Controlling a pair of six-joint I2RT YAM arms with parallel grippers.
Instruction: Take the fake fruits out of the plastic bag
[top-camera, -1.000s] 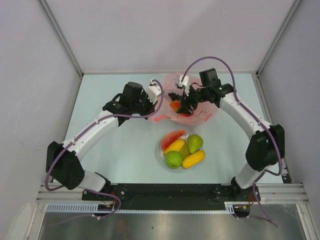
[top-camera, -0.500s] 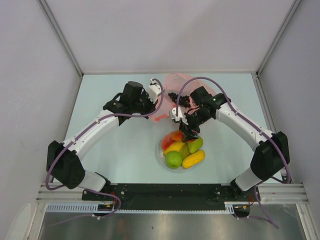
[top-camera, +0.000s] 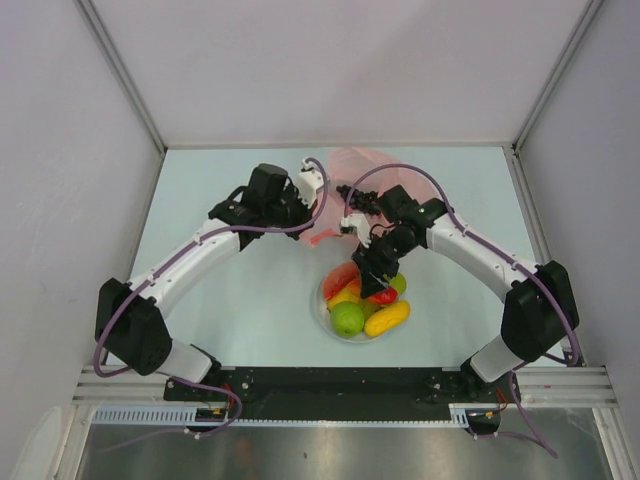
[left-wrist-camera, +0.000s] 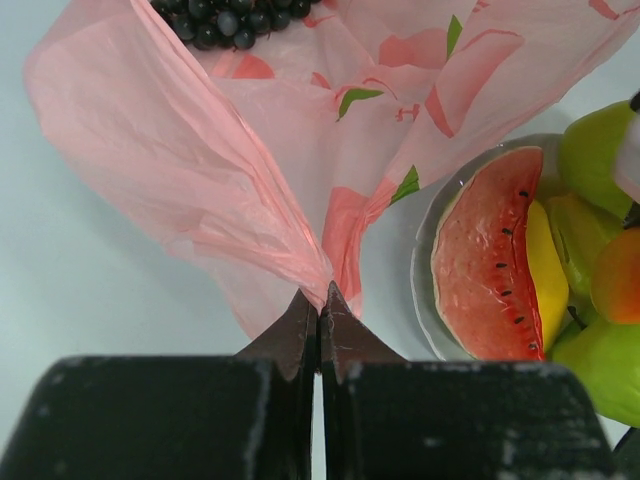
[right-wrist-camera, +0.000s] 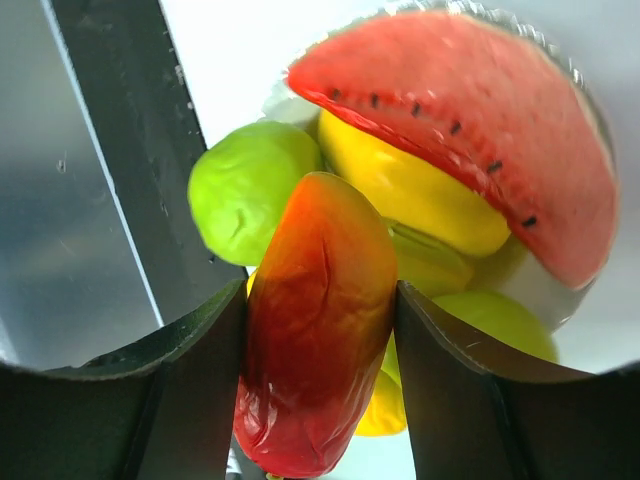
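1. While both arms reach out over the pale table (top-camera: 230, 300), the left arm (top-camera: 190, 262) stretches toward the far middle and the right arm (top-camera: 480, 255) bends in above the plate.
2. Thin, translucent pink plastic bag (left-wrist-camera: 200, 150) lies far of the plate, toward the table's far edge, with its crinkled film drawn up to a point at the left arm's fingers.
3. Round white plate (left-wrist-camera: 422, 250) sits at the near middle of the table, just beside the bag's near edge, and is heaped with fake fruit.
4. Left gripper (left-wrist-camera: 318, 320) is clamped tight on that gathered fold of bag, its jaws pressed together with only film between them.
5. Red watermelon slice (left-wrist-camera: 485, 260) rests on the plate's far-left side, leaning against a yellow lemon-like fruit (right-wrist-camera: 410, 190).
6. Green apple (top-camera: 347, 318) fills the plate's near-left part, and an orange-yellow oblong fruit (top-camera: 387, 318) lies to its right along the near rim.
7. Dark purple grape bunch (left-wrist-camera: 225, 18) is at the bag's far part, well apart from the plate; whether it lies inside the film or on it cannot be told.
8. Right gripper (right-wrist-camera: 320, 300) squeezes a small red-orange piece (right-wrist-camera: 315, 400) between both fingers and holds it over the heaped fruit; whether the piece touches the pile cannot be told.
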